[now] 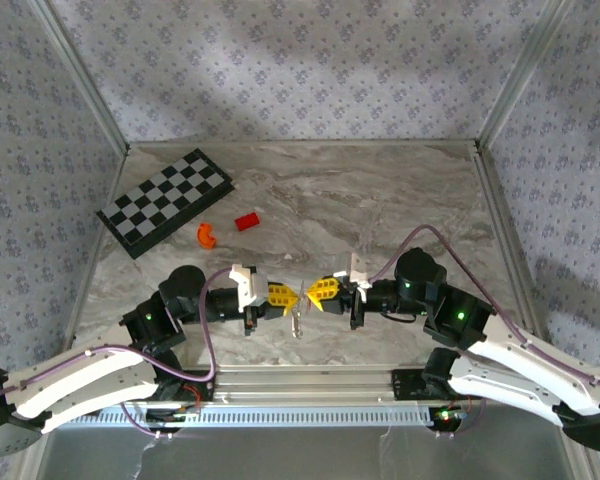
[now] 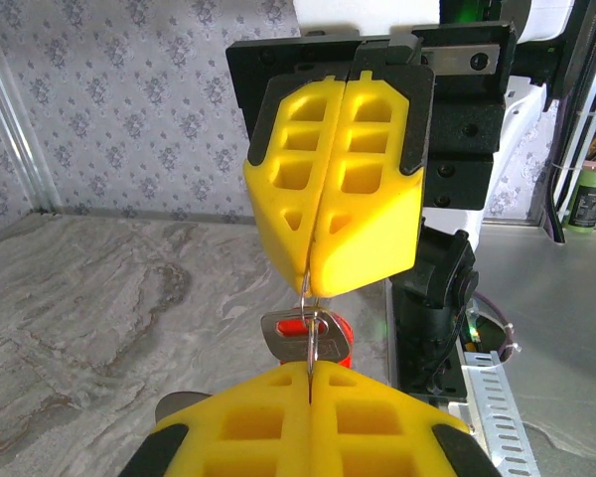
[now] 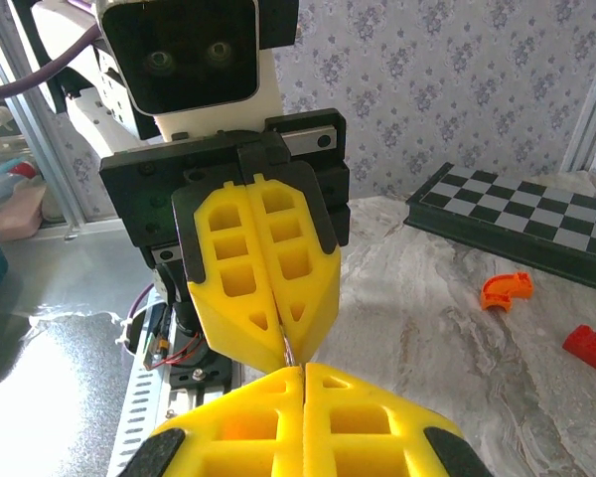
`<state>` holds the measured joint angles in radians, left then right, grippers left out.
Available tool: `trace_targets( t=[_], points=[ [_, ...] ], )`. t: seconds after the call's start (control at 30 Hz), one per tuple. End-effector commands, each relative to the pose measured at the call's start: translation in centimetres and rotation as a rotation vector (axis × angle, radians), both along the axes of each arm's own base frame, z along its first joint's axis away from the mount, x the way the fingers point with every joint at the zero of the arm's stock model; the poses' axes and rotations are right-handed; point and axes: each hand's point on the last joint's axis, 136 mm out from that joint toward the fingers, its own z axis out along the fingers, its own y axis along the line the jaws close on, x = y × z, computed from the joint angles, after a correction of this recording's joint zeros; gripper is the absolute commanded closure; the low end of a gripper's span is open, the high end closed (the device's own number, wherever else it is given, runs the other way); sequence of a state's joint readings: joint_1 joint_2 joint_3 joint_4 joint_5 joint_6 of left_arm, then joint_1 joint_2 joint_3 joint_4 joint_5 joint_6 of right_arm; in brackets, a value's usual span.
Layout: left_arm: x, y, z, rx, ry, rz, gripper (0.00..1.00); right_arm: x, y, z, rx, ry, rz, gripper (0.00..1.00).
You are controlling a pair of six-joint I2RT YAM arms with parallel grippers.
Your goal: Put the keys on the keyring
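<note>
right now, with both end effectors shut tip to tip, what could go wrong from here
1. The thin keyring is pinched only at the very tips of the left end effector and right end effector; it could slip free and drop.
2. The keys hang loose beneath it, so pulling the arms apart may swing them or bend the ring.

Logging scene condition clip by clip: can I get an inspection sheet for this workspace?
Surface: marbled table, no damage seen.
Job's things: ring pinched between both claws above the table; keys and red tag dangle at it, threading unclear.
Clutter: chessboard, orange piece and red block, far left, apart from the claws.
Grippers: left claw and right claw shut, tip to tip.
Cables: purple cable loops at each arm, away from the ring.
Surroundings: patterned walls, metal frame.
</note>
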<state>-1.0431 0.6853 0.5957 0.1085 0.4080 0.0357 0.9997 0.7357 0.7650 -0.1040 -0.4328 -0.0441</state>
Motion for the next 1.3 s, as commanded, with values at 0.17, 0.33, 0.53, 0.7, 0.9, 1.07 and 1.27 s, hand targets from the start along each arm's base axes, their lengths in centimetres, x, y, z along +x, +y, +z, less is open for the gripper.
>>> trace_targets(
  t=[0.17, 0.33, 0.53, 0.7, 0.9, 1.07, 1.27],
  points=[
    [-0.44, 0.11, 2.95, -0.078, -0.042, -0.016, 1.00, -0.36, 0.09, 0.62, 0.029, 0.003, 0.023, 1.00],
    [-0.48, 0.09, 2.97, -0.077, -0.042, -0.018, 1.00, -0.27, 0.17, 0.39, 0.018, 0.004, 0.021, 1.00],
    [-0.48, 0.08, 2.97, -0.078, -0.041, -0.018, 1.00, -0.40, 0.23, 0.44, 0.018, 0.003, 0.029, 1.00],
    [-0.49, 0.06, 2.93, -0.075, -0.041, -0.019, 1.00, -0.54, 0.18, 0.41, 0.016, 0.002, 0.035, 1.00],
    [-0.46, 0.05, 2.81, -0.072, -0.039, -0.017, 1.00, -0.74, 0.08, 0.69, 0.025, 0.002, 0.043, 1.00],
    [-0.44, 0.09, 2.85, -0.074, -0.039, -0.015, 1.00, -0.92, -0.38, 1.13, 0.042, -0.001, 0.039, 1.00],
    [-0.49, 0.07, 2.95, -0.078, -0.042, -0.018, 1.00, -0.86, -0.51, 1.01, 0.043, 0.009, 0.032, 1.00]
  ],
)
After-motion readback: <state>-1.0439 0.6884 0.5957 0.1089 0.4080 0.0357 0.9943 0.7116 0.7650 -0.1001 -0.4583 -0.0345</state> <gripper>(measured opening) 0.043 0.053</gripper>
